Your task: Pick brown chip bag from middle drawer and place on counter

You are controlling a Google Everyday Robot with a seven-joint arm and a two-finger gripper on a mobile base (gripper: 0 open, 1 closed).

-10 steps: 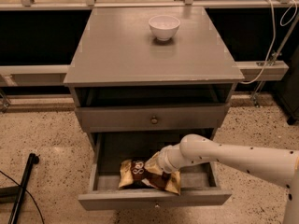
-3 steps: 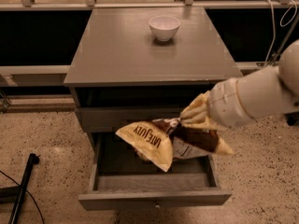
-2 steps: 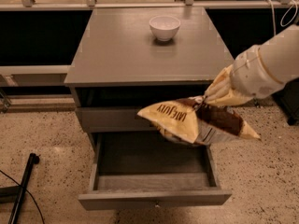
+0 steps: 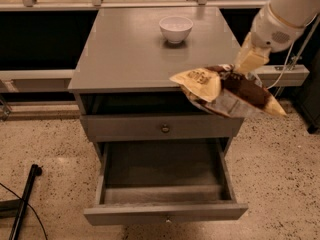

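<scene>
Grey wood forms the wide, shallow middle drawer [image 4: 165, 213], nearest of all and pulled fully out, with a small knob on its front edge and open room above its floor. Speckled terrazzo floor [image 4: 280, 174] spreads to the drawer's right, and a thin black pole [image 4: 24, 199] lies on the floor to its left. Just above the drawer is the shut grey drawer front [image 4: 162, 128] with a round knob.

Higher and to the right, the crinkled brown chip bag [image 4: 227, 89] hangs in the air, well clear of the drawer. It overlaps the counter's front right corner in this view; whether it touches that edge cannot be told. Its middle is dark brown and its ends are yellow-gold, the left one lettered, with a pale panel underneath. The cream two-finger gripper [image 4: 245, 64] is clenched on the bag's upper edge, by the counter's right edge.

The flat, smooth grey counter [image 4: 130, 49] offers a broad open stretch behind its front edge. A small white bowl [image 4: 176, 28] stands near the back, well apart from the bag.
</scene>
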